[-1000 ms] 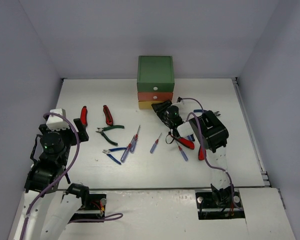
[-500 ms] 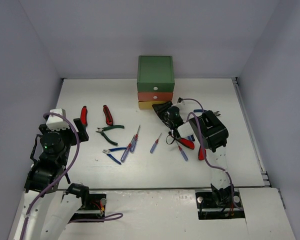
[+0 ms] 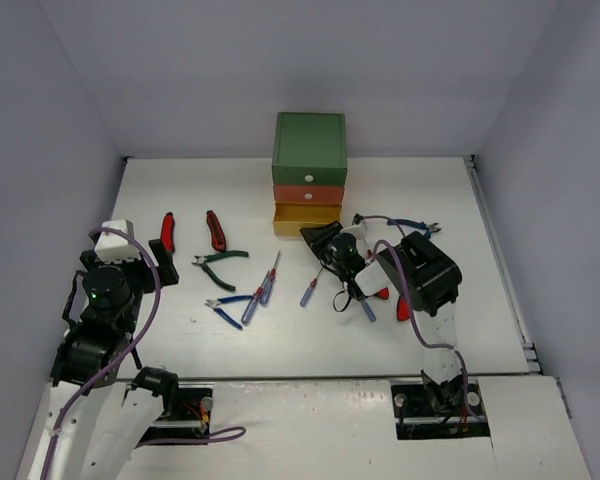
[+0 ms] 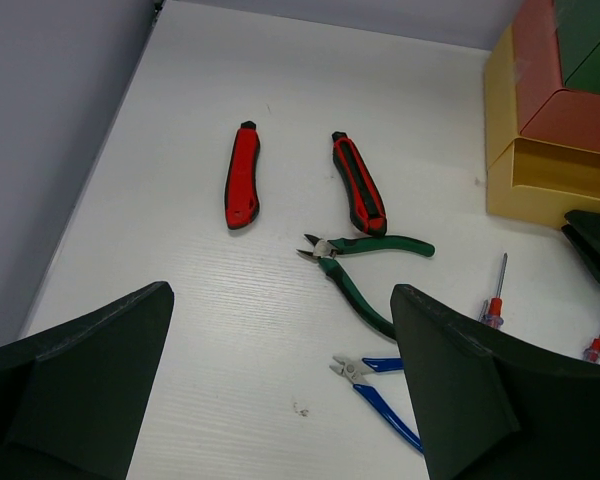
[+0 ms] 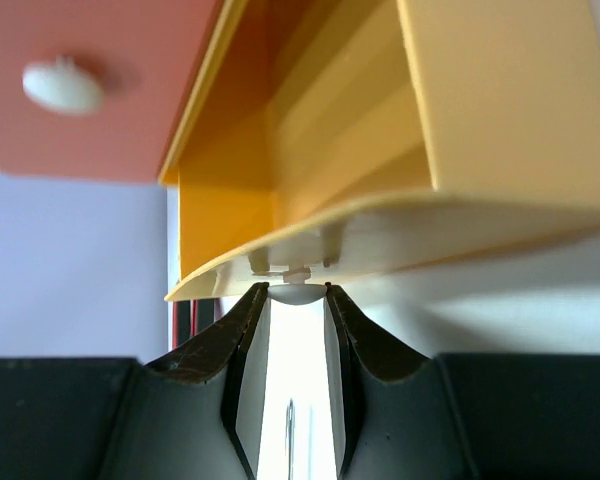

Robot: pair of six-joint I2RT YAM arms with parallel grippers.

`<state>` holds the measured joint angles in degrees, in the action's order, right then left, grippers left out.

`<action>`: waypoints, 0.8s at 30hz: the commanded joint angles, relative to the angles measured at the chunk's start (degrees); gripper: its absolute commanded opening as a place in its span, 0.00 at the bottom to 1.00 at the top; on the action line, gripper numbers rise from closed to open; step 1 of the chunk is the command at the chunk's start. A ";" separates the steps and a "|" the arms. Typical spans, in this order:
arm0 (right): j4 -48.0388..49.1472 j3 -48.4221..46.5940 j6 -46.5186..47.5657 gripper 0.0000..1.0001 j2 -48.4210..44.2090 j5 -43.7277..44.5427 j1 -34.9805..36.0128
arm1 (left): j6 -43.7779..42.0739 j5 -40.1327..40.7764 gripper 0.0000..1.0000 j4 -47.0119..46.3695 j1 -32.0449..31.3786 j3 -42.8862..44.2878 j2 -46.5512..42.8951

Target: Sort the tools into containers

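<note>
The containers are a stack of a green drawer point(image 3: 309, 145), an orange-red drawer point(image 3: 308, 194) and a yellow drawer point(image 3: 306, 217). The yellow drawer point(image 5: 500, 110) stands pulled partly out. My right gripper point(image 5: 297, 300) is shut on its white knob point(image 5: 297, 292). Tools lie on the table: two chunky red-handled tools point(image 4: 242, 188) point(image 4: 359, 196), green pliers point(image 4: 365, 275), blue cutters point(image 4: 380, 385) and thin screwdrivers point(image 3: 270, 275) point(image 3: 310, 288). My left gripper point(image 4: 280, 400) hangs open above the table's left side, holding nothing.
By the right arm lie more tools: a blue-handled screwdriver point(image 3: 365, 305), a red-handled tool point(image 3: 402, 308) and blue-handled pliers point(image 3: 410, 224). Grey walls close in the white table point(image 3: 180, 340) on three sides. The orange-red drawer's knob point(image 5: 63, 86) shows above the yellow one.
My right gripper has closed on the yellow drawer's knob and drawn back toward the near edge, sliding the drawer out. The left arm has not moved.
</note>
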<state>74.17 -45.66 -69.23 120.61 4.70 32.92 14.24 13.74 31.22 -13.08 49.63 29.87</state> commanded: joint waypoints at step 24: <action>-2.47 8.87 -2.02 0.51 -11.89 5.96 7.32 | 2.81 -0.80 0.88 -2.92 -0.87 -1.64 0.19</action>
<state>71.89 -37.04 -71.93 114.04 8.60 39.83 15.93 13.33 31.09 -13.51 47.33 29.61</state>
